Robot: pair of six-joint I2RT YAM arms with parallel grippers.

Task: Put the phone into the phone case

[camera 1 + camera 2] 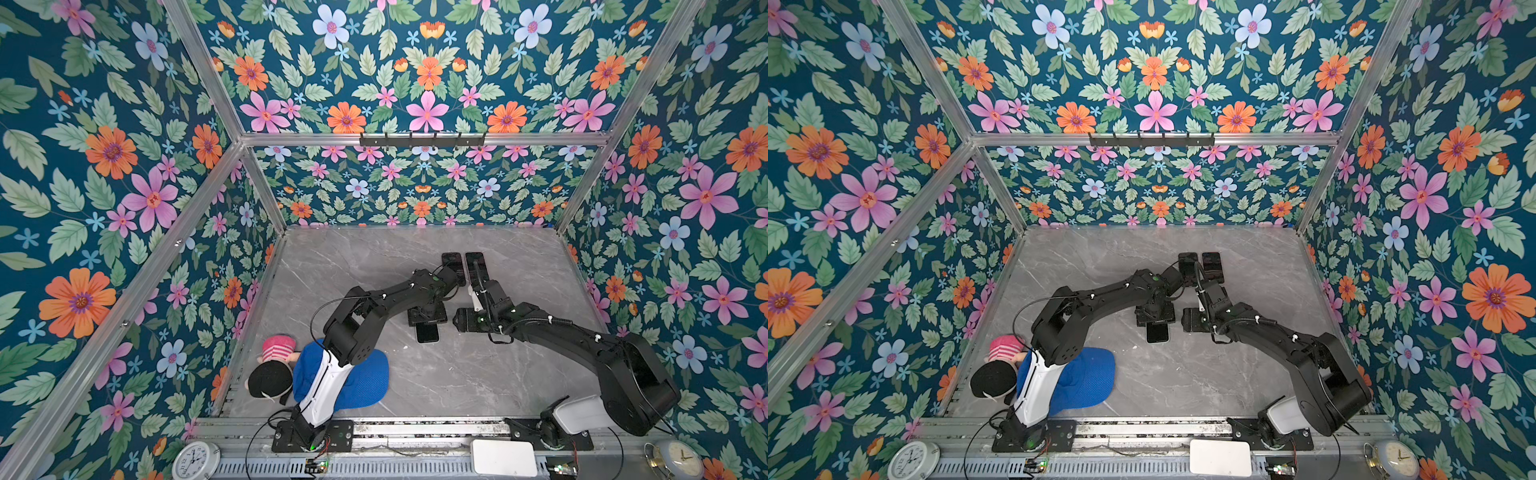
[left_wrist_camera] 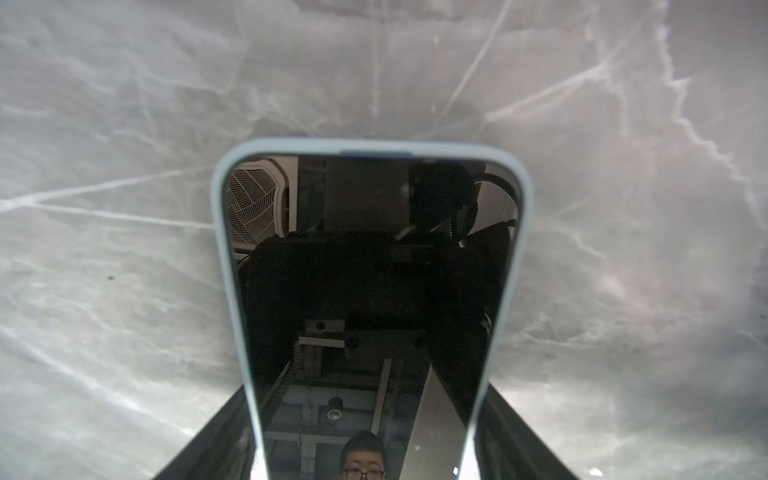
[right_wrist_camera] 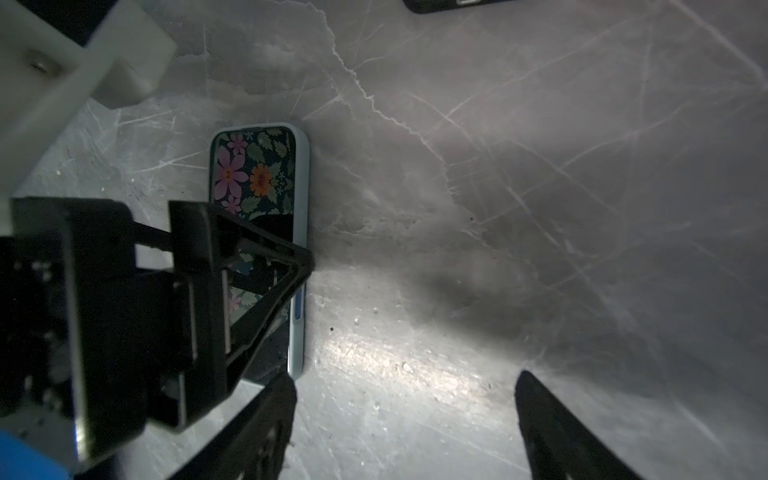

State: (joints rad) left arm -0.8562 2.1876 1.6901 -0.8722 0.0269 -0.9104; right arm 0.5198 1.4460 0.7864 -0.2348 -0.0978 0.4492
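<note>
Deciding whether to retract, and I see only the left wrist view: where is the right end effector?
Observer: The right end effector hangs open and empty beside the phone.
Operator: My view cuts off the phone's near end; is it cased there?
Observer: In the right wrist view the light blue case follows one long side to its corner; the end itself is hidden.
Operator: Anything else around?
Observer: A blue cap lies on the table, near left in a top view.
</note>
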